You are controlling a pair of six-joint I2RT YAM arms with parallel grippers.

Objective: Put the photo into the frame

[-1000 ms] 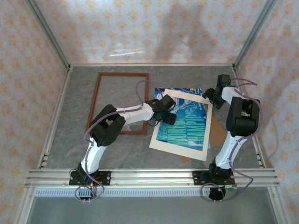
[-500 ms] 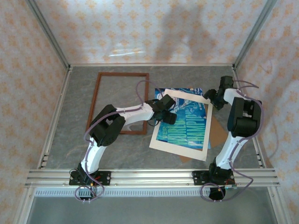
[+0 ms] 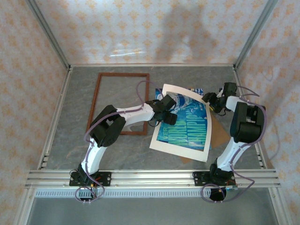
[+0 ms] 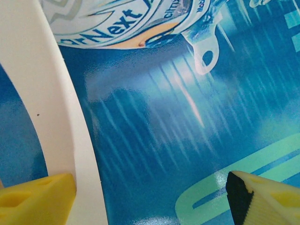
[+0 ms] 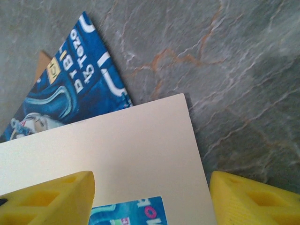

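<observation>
Now the cream card mat border (image 3: 180,149) sits differently than it did 1 second ago. Its far edge has bowed and covers more of the blue-and-teal glossy photo (image 3: 185,123), and my right gripper (image 3: 210,101) has moved in against the mat's far right corner. From the right wrist, that corner (image 5: 140,145) lies between my 2 yellow fingers, with the jaws apart and narrowing. I cannot tell whether they touch the card yet. My left gripper (image 3: 169,112) has not shifted. Its jaws stand wide, with 1 fingertip over the mat's inner edge (image 4: 51,93) and the other over the glossy print (image 4: 164,117), and nothing is pinched.

The photo lies flat under the mat on the grey marbled table (image 3: 117,152), with a plain brown backing board (image 3: 217,135) peeking out on the right. All of it is to the right of the thin reddish-brown wooden frame (image 3: 123,74), which lies empty. I judge the mat is starting to come away. The photo must be uncovered before I can carry it left into the frame.
</observation>
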